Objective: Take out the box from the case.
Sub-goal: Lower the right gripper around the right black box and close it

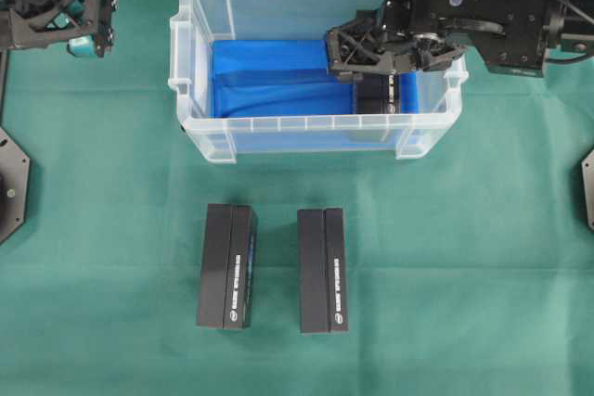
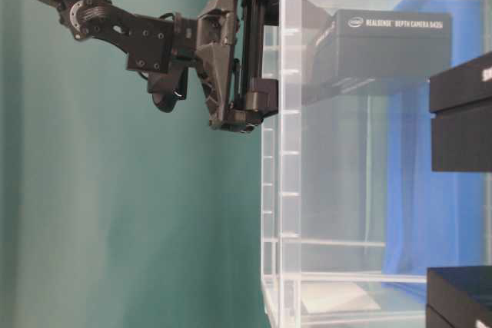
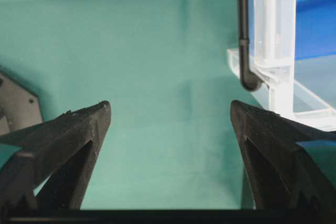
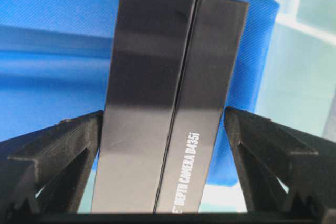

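Observation:
The case [image 1: 190,118] is a clear plastic bin with a blue lining [image 1: 269,76], standing at the back middle of the green cloth. One black box [image 1: 379,97] stands on edge at its right end, printed "DEPTH CAMERA D435i" [image 4: 168,103]. My right gripper [image 1: 371,67] reaches down into the case and stands open astride the box [image 2: 384,44]. In the right wrist view the right gripper [image 4: 164,119] has its left finger at the box's side, with a strip of blue showing before the right finger. My left gripper [image 1: 88,30] hangs open and empty at the far left, [image 3: 170,111] over bare cloth beside the case corner [image 3: 273,40].
Two more black boxes [image 1: 227,266] [image 1: 322,270] lie side by side on the cloth in front of the case. Dark base plates sit at the left edge [image 1: 11,187] and right edge [image 1: 587,187]. A black cable [image 3: 244,35] runs down the case's corner.

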Controlling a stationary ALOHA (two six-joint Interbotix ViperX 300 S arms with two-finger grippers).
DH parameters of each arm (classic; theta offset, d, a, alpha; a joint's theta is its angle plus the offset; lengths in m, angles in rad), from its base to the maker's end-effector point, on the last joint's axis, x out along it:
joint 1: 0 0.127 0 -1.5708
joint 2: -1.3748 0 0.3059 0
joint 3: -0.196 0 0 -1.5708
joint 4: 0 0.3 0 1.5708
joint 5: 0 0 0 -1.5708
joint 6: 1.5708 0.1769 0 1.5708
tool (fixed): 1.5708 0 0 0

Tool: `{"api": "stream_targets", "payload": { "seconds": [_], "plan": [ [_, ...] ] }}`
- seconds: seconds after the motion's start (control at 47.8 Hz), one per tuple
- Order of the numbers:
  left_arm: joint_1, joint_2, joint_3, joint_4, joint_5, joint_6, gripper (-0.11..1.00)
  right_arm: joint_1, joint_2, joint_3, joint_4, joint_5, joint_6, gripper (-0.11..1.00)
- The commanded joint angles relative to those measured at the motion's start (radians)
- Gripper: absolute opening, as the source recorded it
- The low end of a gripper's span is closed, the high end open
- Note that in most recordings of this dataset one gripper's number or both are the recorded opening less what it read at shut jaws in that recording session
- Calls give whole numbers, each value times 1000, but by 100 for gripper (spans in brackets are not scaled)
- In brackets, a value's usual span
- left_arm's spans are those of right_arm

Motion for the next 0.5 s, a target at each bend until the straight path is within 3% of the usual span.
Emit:
{"api": "stream_targets", "payload": {
  "seconds": [0.0,0.481],
  "plan": [
    [-3,-5,-9,2,-3,0,95,-2,-12,-6,-3,-8,2,93],
    [-3,-6,-5,3,-3,3,95,-3,-3,-8,-6,-18,2,93]
  ]
}}
